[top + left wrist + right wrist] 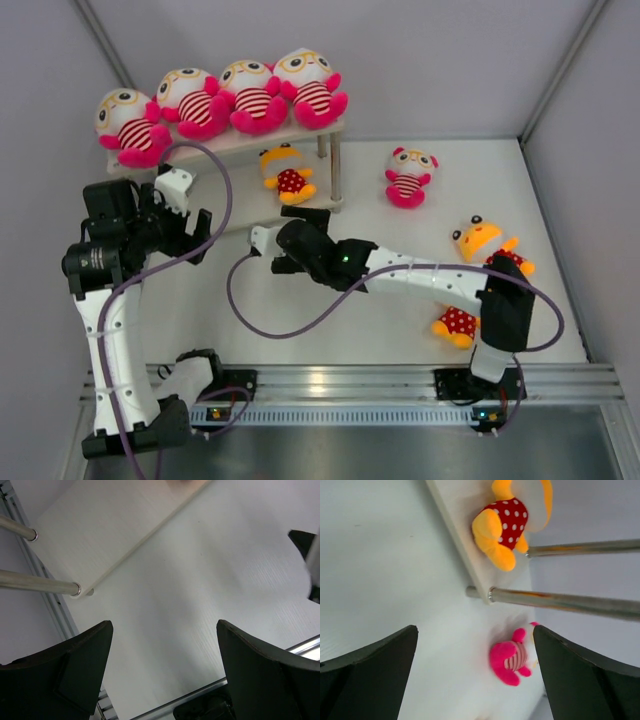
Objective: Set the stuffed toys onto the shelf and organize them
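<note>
Right gripper (475, 630) and left gripper (164, 625) — both spread wide, nothing held. Four striped toys (215, 100) are seated on the shelf (235, 142) at upper left; a fifth striped plush (408, 176) lies on the table (390, 320), upper right — judged light, soft, best pinched across the body

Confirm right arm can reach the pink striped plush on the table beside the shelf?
Probably yes: right gripper is open, the pink striped plush sits alone on bare table; only a shelf leg stands near the path.

White table (385, 335), pale grey walls (450, 60), seemingly panels.
</note>
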Tool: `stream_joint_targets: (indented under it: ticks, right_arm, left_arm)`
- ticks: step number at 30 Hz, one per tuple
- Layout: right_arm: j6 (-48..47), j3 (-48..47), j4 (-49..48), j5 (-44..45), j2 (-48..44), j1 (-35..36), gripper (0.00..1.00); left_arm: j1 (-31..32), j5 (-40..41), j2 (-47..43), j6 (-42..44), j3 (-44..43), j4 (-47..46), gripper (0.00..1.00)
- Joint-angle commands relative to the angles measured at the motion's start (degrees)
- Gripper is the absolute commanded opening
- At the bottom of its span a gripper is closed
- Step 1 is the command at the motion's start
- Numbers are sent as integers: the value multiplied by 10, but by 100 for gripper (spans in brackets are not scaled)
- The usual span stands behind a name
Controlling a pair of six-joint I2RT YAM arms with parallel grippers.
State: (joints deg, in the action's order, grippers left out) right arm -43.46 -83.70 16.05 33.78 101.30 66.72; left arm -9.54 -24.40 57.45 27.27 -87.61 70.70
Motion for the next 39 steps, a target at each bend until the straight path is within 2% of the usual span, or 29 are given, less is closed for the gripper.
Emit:
stream_joint_targets:
  ticks: [1,2,3,5,6,8,9,13,15,17,18,21,23,26,29,32,33,35,38,39]
  right_arm:
    - [299,-1,221,-65,-78,-1,99]
    - [344,13,282,-101,-89,-6,99]
    - [422,32,308,-108,-101,-11,99]
    - [512,92,362,-128,-135,-26,99]
    - [597,112,378,-136,-144,-38,99]
    - [679,172,415,-155,-177,-102,96]
    - [741,194,417,-163,-194,-157,96]
    - [817,287,418,-148,-352,-288,99]
    - [832,291,427,-111,-430,-362,100]
    - [833,303,427,-86,-469,-416,99]
    - [831,307,421,-96,-489,-480,99]
    - [850,343,395,-105,-494,-551,99]
    - [870,383,370,-107,-480,-561,99]
    - [885,433,310,-167,-458,-571,99]
    - [879,464,267,-196,-457,-565,93]
    - [864,478,233,-211,-450,-536,85]
    - [858,490,212,-230,-432,-531,74]
    - [856,499,143,-281,-410,-520,68]
    - [847,467,87,-246,-345,-415,65]
    - [835,421,62,-239,-293,-344,64]
  left_arm:
    - [6,-6,-16,11,-4,-10,91]
    - [7,-6,-16,10,-5,-10,91]
    - [8,-4,-16,10,-5,-9,91]
    - [8,-4,-14,10,-11,-9,90]
    - [8,-4,-13,11,-12,-9,90]
    - [12,-3,-10,10,-16,-10,90]
    - [14,-1,-10,10,-19,-10,90]
    - [43,17,-15,13,-22,-10,91]
    - [53,23,-16,13,-25,-9,90]
    - [70,29,-16,15,-26,-9,90]
    - [75,30,-16,16,-26,-9,91]
    - [90,44,-18,17,-25,-9,90]
    - [93,53,-21,17,-24,-9,90]
    - [116,59,-23,22,-25,-8,90]
    - [119,65,-25,21,-25,-9,90]
    - [119,67,-24,18,-26,-9,90]
    - [119,67,-24,17,-26,-8,90]
    - [119,66,-24,16,-27,-9,90]
    - [119,68,-25,15,-27,-9,90]
    - [119,71,-27,15,-26,-9,90]
